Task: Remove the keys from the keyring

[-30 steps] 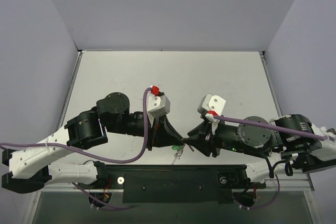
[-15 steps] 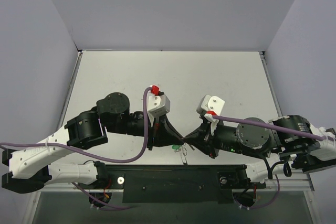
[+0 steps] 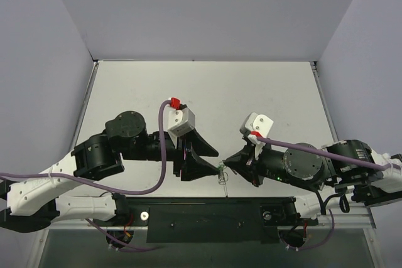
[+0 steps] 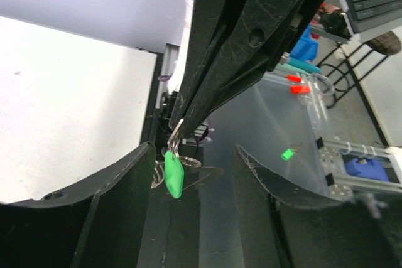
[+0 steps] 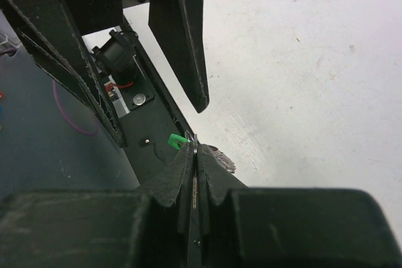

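The right tool [image 5: 195, 150] is shut on the keyring [image 4: 175, 133]. It pinches the thin wire at its very tip and holds it well above the desk [image 3: 207, 92]. This looks meant to keep the ring steady and exposed, so that the rest hangs free. A green tag [image 4: 173, 177] dangles below the pinch, and the short chain [image 5: 221, 160] trails beside it.

The left tool [image 4: 193, 147] faces it with its fingers spread wide. The hanging bundle sits in the gap between them and is not gripped, which seems a ready stance for closing on one piece and working it along the wire. The keys are too small to tell from the other metal in these views.
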You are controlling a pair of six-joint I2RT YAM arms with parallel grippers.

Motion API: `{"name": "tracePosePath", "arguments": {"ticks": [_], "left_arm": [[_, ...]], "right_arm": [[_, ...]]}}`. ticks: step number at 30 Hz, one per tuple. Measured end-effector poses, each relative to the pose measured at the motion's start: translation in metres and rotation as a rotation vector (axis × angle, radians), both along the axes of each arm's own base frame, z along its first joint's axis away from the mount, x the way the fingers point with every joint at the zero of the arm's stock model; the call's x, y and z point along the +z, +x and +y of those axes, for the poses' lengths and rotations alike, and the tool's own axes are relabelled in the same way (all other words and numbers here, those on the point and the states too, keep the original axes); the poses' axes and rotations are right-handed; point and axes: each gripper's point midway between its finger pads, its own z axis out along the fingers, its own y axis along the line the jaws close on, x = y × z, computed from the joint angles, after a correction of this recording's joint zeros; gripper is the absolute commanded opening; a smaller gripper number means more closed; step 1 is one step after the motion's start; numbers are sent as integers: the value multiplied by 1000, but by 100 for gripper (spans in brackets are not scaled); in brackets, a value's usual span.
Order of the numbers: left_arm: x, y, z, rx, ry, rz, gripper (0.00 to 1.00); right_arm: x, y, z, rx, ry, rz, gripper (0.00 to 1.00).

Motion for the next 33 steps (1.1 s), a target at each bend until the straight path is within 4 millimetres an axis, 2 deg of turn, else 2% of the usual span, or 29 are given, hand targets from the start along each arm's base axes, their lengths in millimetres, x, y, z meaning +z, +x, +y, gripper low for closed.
{"name": "tracePosePath", "arguments": {"ticks": [6, 10, 14, 18, 22, 25, 33], "left_arm": [[-11, 24, 6, 141, 49, -33, 61], [-26, 38, 10, 223, 78, -43, 64], [-54, 50, 15, 298, 131, -41, 64], [-85, 63, 22, 383, 192, -39, 64], [-112, 82, 30, 507, 263, -27, 65], [-134, 94, 29, 572, 327, -12, 65], [-199, 92, 30, 542, 397, -8, 63]], "right_arm": [[-6, 17, -5, -117, -5, -12, 0], [-27, 35, -6, -233, -36, 7, 0], [-62, 61, -5, -358, -93, 59, 0], [-95, 74, -6, -411, -147, 120, 0], [-119, 80, -6, -417, -164, 182, 0], [-133, 83, -8, -409, -167, 229, 0], [-174, 88, -20, -366, -179, 326, 0]]}}
